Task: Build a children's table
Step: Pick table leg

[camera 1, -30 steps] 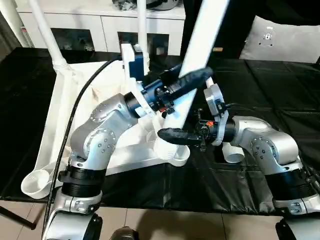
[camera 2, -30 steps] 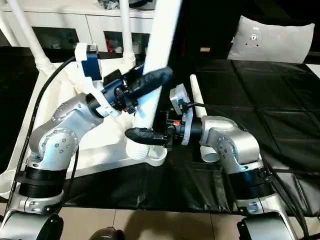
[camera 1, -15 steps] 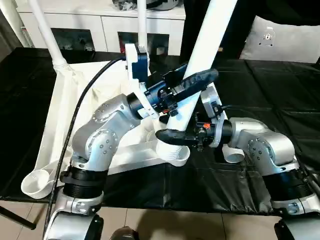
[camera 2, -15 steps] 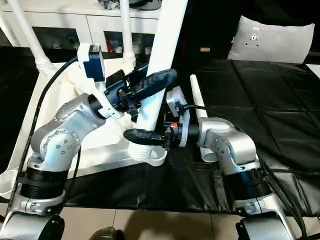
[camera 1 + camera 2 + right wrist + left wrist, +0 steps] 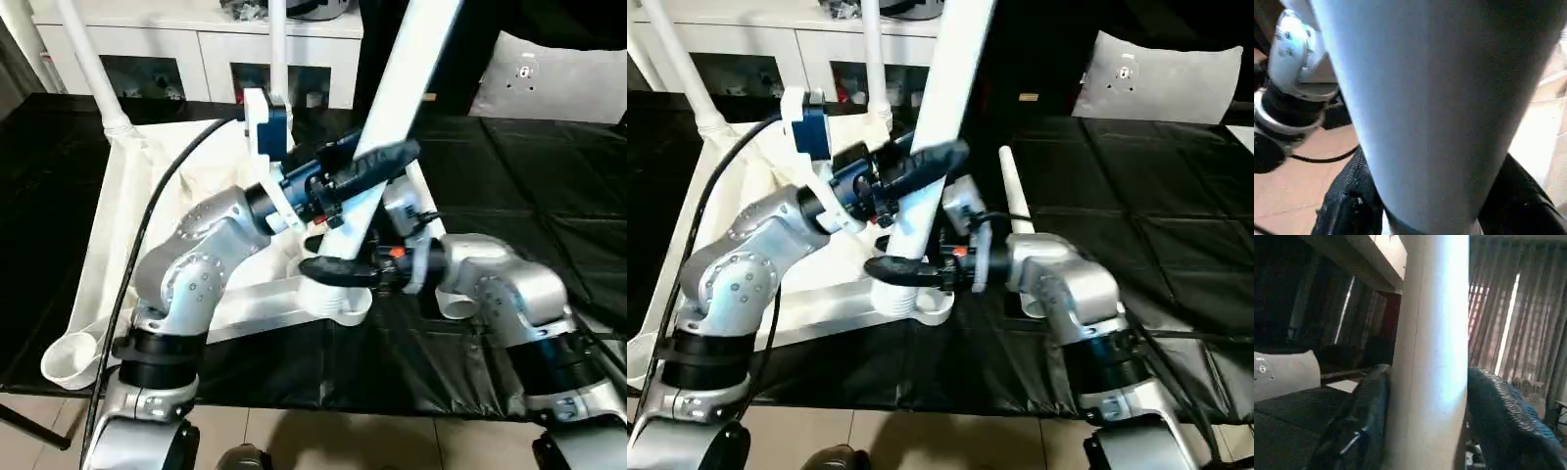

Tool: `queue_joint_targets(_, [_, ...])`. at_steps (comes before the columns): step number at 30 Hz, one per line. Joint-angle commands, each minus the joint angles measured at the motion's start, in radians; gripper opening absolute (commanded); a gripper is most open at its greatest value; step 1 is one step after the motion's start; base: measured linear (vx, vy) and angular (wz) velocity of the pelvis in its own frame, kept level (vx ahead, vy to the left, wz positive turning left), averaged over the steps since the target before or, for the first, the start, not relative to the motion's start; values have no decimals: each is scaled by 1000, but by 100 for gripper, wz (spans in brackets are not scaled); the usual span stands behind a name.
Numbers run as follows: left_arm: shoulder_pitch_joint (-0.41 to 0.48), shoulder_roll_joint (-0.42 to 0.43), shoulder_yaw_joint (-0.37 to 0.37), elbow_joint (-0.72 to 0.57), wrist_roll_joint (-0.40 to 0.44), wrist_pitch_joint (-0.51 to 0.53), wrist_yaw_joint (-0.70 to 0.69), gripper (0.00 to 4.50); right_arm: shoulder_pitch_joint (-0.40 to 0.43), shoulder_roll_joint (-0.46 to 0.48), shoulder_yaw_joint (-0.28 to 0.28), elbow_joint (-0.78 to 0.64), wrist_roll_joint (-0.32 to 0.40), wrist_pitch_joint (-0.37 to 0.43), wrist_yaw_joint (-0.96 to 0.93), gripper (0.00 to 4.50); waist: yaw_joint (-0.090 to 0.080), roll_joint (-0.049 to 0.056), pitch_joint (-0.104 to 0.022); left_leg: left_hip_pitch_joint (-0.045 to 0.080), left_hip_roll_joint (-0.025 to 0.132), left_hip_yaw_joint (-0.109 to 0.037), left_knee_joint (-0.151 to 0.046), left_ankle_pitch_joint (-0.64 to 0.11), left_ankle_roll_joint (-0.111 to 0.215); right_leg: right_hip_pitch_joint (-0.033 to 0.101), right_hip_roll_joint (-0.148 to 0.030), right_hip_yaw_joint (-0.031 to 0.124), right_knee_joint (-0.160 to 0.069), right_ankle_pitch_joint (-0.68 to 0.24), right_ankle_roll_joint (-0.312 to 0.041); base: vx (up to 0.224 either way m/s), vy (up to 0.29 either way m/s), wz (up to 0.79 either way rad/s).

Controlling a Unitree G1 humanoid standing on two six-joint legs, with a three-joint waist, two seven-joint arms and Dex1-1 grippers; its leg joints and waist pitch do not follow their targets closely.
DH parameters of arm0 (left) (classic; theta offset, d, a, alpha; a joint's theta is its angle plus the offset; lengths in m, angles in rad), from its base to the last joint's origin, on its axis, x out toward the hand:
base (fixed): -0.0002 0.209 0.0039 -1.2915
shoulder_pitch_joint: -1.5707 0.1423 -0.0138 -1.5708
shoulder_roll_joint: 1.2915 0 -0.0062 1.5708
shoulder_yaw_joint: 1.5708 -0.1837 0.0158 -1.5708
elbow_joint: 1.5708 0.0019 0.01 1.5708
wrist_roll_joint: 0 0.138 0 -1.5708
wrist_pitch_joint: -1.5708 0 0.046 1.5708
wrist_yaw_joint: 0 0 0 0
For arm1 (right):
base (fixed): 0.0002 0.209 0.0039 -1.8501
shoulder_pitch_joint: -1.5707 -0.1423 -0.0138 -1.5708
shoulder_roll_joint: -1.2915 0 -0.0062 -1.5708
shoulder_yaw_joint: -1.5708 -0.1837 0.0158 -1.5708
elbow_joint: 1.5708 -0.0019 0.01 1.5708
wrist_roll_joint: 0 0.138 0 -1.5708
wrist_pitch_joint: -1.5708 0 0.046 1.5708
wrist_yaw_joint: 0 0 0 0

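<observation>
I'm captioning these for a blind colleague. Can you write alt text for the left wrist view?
A thick white table leg rises between the left gripper's two black fingers, one on each side. Behind are a dark room and curtains.

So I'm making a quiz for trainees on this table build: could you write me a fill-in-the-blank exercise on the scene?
1. Both grippers close around the same long tapered white tube ____.
2. The left gripper holds it ____ than the right gripper.
3. Its lower end sits in a rounded corner ____ of the upturned white plastic table top.
4. One loose white tube leg lies on the ____ sheet.

Missing words: leg; higher; socket; black
</observation>
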Motion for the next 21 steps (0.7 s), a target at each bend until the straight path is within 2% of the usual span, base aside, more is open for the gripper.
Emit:
queue_joint_targets(1, [7,-15,-82,-72,-29,25,-37,293,-11,6,-15,59,-36,-14,-80,194,2,-7,-72,28,41,-13,-61,-198,-3,42,-65,25,-73,-124,-212,0,0,0])
queue_joint_targets(2, [15,-29,-109,-93,-20,27,-30,294,-16,24,-15,85,-55,-37,-113,194,1,0,-72,30,43,-14,-61,-204,-6,41,-66,26,-74,-126,-209,0,0,0])
queue_joint_targets(3, [16,-39,-119,-100,-16,29,-21,301,-18,33,-15,95,-62,-47,-126,194,0,-2,-72,29,42,-14,-63,-208,-9,43,-65,25,-73,-121,-209,0,0,0])
queue_joint_targets(7, [18,-87,-126,-115,-41,49,6,330,-25,66,-20,125,-81,-70,-173,194,-1,-1,-71,30,43,-14,-64,-216,-9,43,-64,26,-74,-112,-211,0,0,0])
queue_joint_targets(12, [20,-133,-126,-129,-73,63,47,330,-17,90,-16,130,-89,-84,-186,194,0,-2,-72,28,42,-15,-63,-213,-2,46,-65,26,-74,-102,-210,0,0,0])
queue_joint_targets(15, [22,-153,-128,-128,-48,44,80,330,-8,111,-17,138,-95,-98,-203,194,-1,-2,-71,27,42,-15,-63,-213,3,46,-64,26,-75,-108,-208,0,0,0])
queue_joint_targets(20, [10,-175,-71,-98,-32,17,137,330,7,133,-50,124,-61,-87,-232,194,-1,2,-71,29,42,-16,-64,-223,-3,44,-63,26,-77,-122,-201,0,0,0])
queue_joint_targets(21, [3,-178,-33,-88,-51,20,155,330,11,138,-74,115,-37,-76,-238,194,-2,1,-71,29,42,-16,-65,-225,-3,45,-62,26,-77,-118,-203,0,0,0])
